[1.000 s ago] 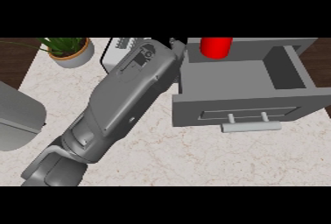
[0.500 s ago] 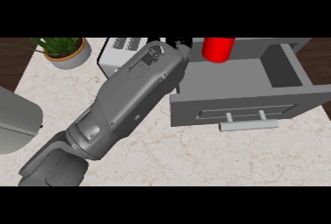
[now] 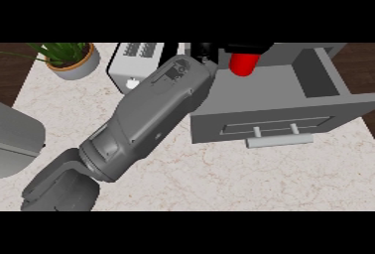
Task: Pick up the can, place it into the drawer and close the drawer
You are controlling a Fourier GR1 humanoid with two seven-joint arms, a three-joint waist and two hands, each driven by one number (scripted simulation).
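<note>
The red can (image 3: pixel 245 67) hangs upright over the back of the open grey drawer (image 3: pixel 293 99). My left hand (image 3: pixel 253 48) is curled round its top. Most of the hand is cut off by the view's upper edge, so only black fingers show above the can. The grey left forearm (image 3: pixel 154 119) runs diagonally from the lower left up to the drawer's left wall. I cannot tell whether the can touches the drawer's floor. The drawer stands pulled out, its bar handle (image 3: pixel 278 140) facing me. My right hand does not show.
A potted plant (image 3: pixel 70 62) stands at the counter's back left. Beside it is a white toaster (image 3: pixel 135 62), partly behind the forearm. A rounded grey shape (image 3: pixel 15 139) sits at the left edge. Marbled counter (image 3: pixel 242 178) lies in front of the drawer.
The can in my left hand has come lower in the view, down toward the drawer's inside. The forearm has shifted slightly right. The drawer has not moved.
</note>
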